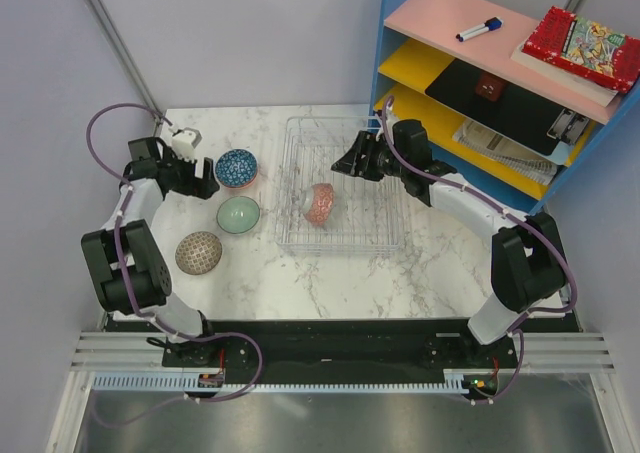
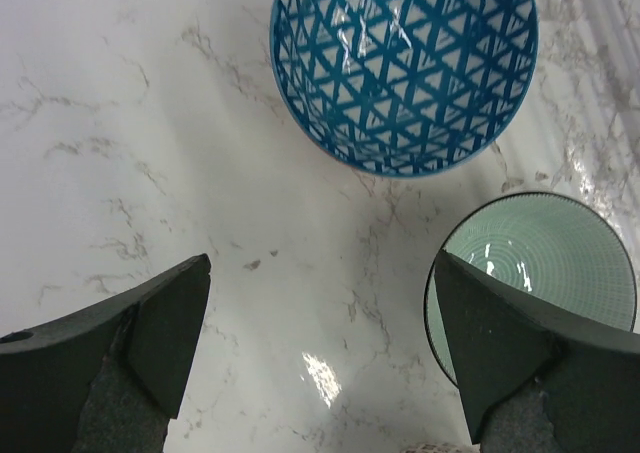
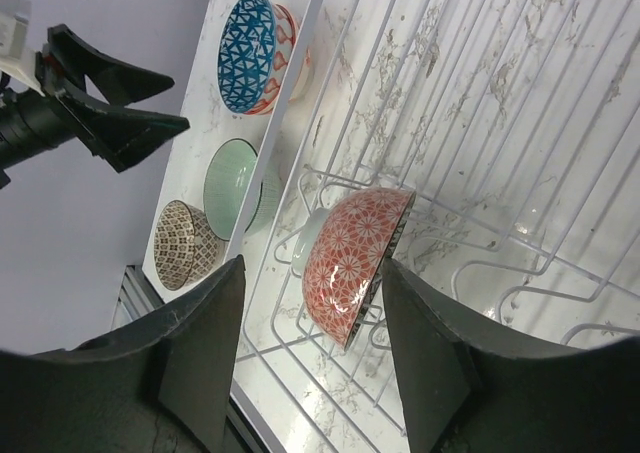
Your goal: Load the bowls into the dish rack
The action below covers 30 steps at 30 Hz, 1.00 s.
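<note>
Partly, left jaws hide green bowl [image 2: 545,258]; apparently untouched.

Marker [image 1: 478,30] atop blue shelf unit [image 1: 391,28]

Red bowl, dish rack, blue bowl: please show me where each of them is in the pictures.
red bowl [image 3: 355,263]: right wrist view, on its patterned outer wall.
dish rack [image 1: 355,223]: top view, on a bare part of its grid bottom.
blue bowl [image 2: 405,68]: left wrist view, on its patterned inside.
</note>
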Available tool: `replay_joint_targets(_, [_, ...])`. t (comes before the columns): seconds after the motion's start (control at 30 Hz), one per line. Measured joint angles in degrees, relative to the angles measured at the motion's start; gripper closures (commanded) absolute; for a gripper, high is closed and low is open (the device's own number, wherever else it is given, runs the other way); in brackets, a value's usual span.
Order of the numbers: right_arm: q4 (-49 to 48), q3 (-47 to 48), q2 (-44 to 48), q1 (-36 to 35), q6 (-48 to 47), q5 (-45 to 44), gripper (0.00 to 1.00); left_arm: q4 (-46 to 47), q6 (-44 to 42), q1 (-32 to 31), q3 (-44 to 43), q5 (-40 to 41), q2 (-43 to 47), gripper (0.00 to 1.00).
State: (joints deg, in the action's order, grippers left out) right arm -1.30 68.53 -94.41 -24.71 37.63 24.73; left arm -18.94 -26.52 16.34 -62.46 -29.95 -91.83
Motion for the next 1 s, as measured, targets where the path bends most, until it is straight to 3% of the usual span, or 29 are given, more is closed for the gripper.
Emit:
replay_joint_targets(0.27, [0.1,0.0,0.0,0.2,-0.2,0.4,0.37,1.5,3.0,-1.0,-10.4,-2.9,-7.5,0.0])
replay_joint_targets(0.5, [0.1,0.3,0.0,0.2,-0.5,0.7,0.37,1.4,2.1,-7.7,-20.4,2.0,-18.0,0.01])
replay_joint_targets(0.7, [0.1,0.4,0.0,0.6,-1.0,0.9,0.37,0.2,-0.3,-10.9,-30.7,4.6,-25.7,0.09])
replay_joint_targets(0.87, [0.1,0.5,0.0,0.9,-1.0,0.9,0.37,-1.5,-3.6,-11.1,-34.4,5.5,-27.2,0.23])
replay_joint_targets(1.0, [0.1,0.7,0.0,1.1,-1.0,1.1,0.38,-3.0,-7.0,-11.4,-34.8,5.9,-27.7,0.25])
